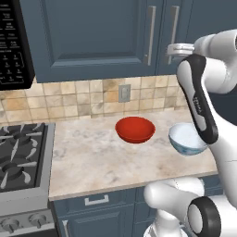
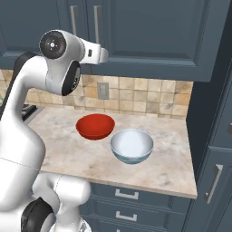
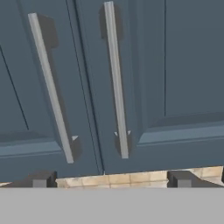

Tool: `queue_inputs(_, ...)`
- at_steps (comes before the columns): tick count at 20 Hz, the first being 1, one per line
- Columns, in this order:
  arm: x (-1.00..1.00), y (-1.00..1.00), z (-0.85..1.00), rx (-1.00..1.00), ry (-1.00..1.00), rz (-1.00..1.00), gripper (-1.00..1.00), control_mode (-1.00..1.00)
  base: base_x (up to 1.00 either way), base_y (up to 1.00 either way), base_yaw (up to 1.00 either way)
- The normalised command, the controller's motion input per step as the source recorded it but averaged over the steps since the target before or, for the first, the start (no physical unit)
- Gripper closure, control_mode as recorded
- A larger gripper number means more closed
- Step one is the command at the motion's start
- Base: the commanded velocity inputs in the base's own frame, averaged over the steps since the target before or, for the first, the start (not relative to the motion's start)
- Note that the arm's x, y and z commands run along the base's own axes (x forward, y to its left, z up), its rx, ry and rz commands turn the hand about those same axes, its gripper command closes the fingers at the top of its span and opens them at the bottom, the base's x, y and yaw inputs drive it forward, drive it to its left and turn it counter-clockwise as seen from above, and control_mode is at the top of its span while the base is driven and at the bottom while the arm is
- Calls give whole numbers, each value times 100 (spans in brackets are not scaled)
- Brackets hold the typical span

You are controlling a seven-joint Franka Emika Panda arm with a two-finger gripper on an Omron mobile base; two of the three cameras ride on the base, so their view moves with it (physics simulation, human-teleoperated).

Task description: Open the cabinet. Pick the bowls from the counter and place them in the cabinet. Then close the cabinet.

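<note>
The cabinet point(image 1: 92, 37) point(image 2: 149, 31) hangs above the counter with both doors shut. In the hand view its two silver bar handles point(image 3: 117, 83) point(image 3: 50, 87) stand close ahead, either side of the door seam. My gripper point(image 3: 111, 179) point(image 1: 172, 48) point(image 2: 103, 55) is open and empty, raised just in front of the right handle's lower end without touching it. On the counter point(image 1: 92, 162) point(image 2: 172, 167) sit the bowls side by side: the red one point(image 1: 134, 129) point(image 2: 95, 126) and, to its right, the white one with blue pattern point(image 1: 185, 139) point(image 2: 132, 145).
A black gas stove point(image 1: 18, 157) borders the counter on the left, with a microwave point(image 1: 14, 41) above it. A wall outlet point(image 1: 124, 93) sits in the tiled backsplash. A tall cabinet point(image 2: 217, 136) closes the counter's right end. Base drawers point(image 2: 127, 195) run below.
</note>
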Motion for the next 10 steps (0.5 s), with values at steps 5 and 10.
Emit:
queue_inputs(5, 24, -4, 20, 1, 0, 0, -100, -100, 0, 0, 0)
queue_inputs(10, 20, 0, 10, 0, 0, 0, -100, -100, 0, 0, 0)
